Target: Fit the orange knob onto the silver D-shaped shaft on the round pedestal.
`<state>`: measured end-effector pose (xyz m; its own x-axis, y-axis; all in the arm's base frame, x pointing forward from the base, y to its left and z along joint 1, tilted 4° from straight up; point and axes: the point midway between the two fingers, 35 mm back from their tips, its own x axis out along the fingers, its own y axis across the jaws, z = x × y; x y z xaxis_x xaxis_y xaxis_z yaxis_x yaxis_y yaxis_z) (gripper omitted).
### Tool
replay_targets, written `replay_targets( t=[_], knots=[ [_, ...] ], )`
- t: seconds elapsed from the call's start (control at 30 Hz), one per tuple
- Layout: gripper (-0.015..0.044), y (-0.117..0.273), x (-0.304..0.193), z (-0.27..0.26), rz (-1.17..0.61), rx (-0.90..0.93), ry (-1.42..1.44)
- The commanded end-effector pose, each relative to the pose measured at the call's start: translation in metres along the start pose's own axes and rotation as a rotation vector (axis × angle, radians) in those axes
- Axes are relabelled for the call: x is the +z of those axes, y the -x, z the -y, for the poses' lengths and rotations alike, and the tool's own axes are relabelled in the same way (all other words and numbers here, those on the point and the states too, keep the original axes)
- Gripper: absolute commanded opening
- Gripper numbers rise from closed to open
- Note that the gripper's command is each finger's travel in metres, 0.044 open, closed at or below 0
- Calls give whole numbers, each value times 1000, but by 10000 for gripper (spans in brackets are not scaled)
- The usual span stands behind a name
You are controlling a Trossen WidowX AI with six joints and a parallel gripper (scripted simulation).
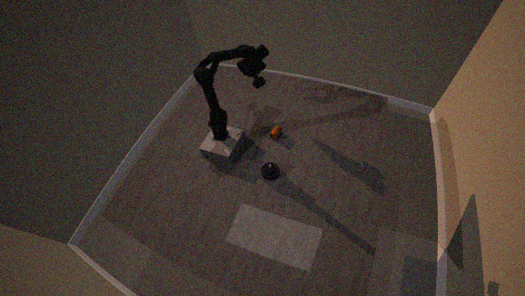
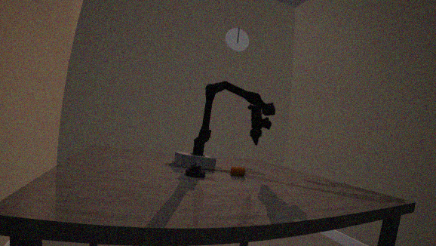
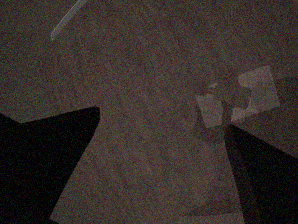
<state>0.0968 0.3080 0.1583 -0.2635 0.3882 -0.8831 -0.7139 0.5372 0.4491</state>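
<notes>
The orange knob (image 1: 275,133) (image 2: 237,171) appears to lie on its side on the table; its hole cannot be made out. The dark round pedestal (image 1: 271,172) (image 2: 195,173) stands apart from it, nearer the front in the top view. A small light spot at its top is the shaft; its flat side is too small to tell. My gripper (image 1: 259,83) (image 2: 256,143) (image 3: 164,123) is open and empty, pointing down. It hangs high above the table, to the right of the knob in the exterior view. Neither knob nor pedestal can be made out in the wrist view.
The arm's pale base block (image 1: 222,144) (image 2: 206,161) stands left of the knob and behind the pedestal. A pale rectangular patch (image 1: 274,238) lies in front of the pedestal in the top view. Long shadows cross the table (image 1: 182,204) (image 2: 113,196).
</notes>
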Motion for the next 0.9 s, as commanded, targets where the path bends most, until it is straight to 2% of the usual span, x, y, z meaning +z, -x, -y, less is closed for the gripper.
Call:
replay_targets(
  t=[0.0, 0.37, 0.7, 0.87],
  knots=[
    [440, 3, 13, 73, 63, -114, -625],
    [440, 23, 1, 189, 251, -225, -1669],
    [440, 43, -52, 281, 507, -259, -2602],
    [440, 44, -59, 288, 542, -259, -2706]
  ],
)
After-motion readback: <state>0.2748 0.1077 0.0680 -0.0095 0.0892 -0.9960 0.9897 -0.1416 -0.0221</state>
